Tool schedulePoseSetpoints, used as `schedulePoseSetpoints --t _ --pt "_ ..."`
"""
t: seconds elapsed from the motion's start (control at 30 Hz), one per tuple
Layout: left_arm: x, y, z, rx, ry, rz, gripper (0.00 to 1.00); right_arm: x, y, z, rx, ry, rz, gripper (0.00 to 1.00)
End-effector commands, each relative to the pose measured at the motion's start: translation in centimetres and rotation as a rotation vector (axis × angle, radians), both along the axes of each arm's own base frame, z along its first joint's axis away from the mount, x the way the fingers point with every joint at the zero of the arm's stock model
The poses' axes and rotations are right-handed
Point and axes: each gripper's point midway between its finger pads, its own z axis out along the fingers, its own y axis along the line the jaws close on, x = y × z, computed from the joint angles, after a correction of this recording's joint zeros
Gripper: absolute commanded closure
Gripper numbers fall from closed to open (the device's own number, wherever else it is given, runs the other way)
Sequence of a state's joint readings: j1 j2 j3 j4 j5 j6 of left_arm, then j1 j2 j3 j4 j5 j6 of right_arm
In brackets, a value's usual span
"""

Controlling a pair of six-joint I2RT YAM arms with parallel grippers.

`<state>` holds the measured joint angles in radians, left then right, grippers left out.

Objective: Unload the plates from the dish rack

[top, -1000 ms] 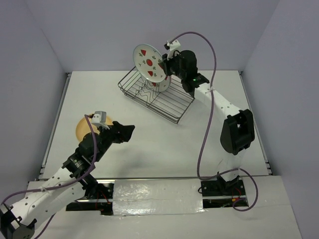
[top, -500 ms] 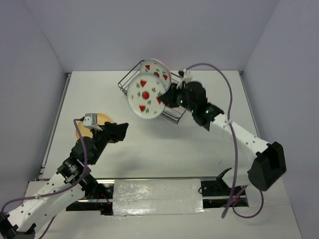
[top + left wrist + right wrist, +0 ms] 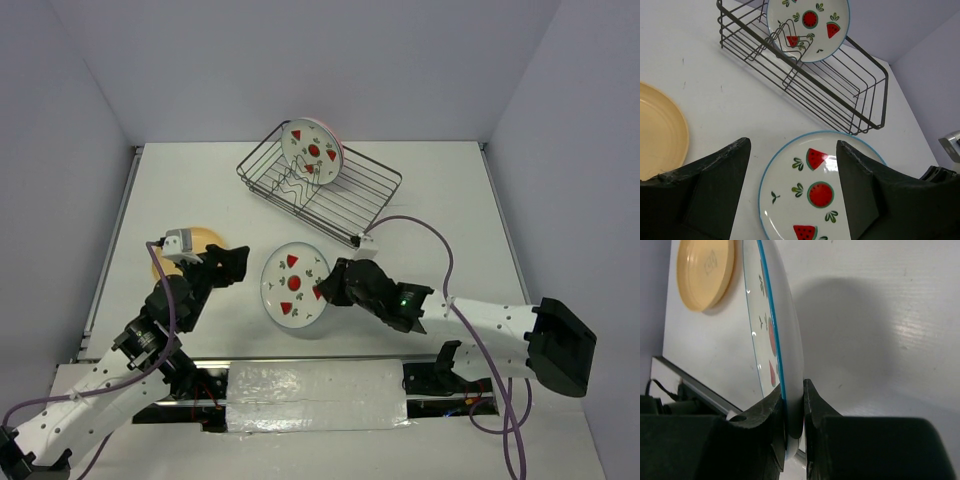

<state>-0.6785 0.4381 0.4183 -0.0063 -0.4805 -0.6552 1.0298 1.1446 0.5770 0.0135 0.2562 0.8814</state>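
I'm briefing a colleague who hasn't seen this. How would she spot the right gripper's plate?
From the dish rack at the back, come straight forward. There the right gripper pinches a fruit-print plate by its rim. Its twin stands in the rack, and the tan plate is plain.

Two fruit-print plates (image 3: 295,285) (image 3: 311,150), one tan plate (image 3: 660,132), one pink plate (image 3: 336,140), one wire rack (image 3: 370,195).

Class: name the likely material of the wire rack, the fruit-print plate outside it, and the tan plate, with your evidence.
Dish rack: thin dark bent wire, so probably coated metal, matt. Fruit-print plate outside it: glossy white, blue rim, bright highlights; glazed ceramic or melamine. Tan plate: smooth, softer sheen; plastic or ceramic, unclear.
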Motion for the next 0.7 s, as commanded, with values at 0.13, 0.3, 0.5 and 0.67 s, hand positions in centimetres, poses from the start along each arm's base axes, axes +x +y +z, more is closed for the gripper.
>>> schedulePoseSetpoints --t 0.13,0.3,0.5,0.67 --pt "0.0 0.7 2.1 -0.022 -0.055 0.033 0.19 3.6 2.8 7.2 0.323 -0.079 -0.173 1.0" --pt "0.1 0.6 2.0 -0.02 -0.05 0.031 0.19 3.9 3.5 6.6 0.363 -0.047 -0.196 1.0" --pt "0.1 0.6 1.9 -0.016 -0.048 0.033 0.19 4.0 4.3 4.8 0.41 0.03 -0.229 1.0" --pt "0.1 0.6 1.9 -0.014 -0.045 0.037 0.19 3.7 5.6 2.7 0.413 0.089 -0.205 1.0"
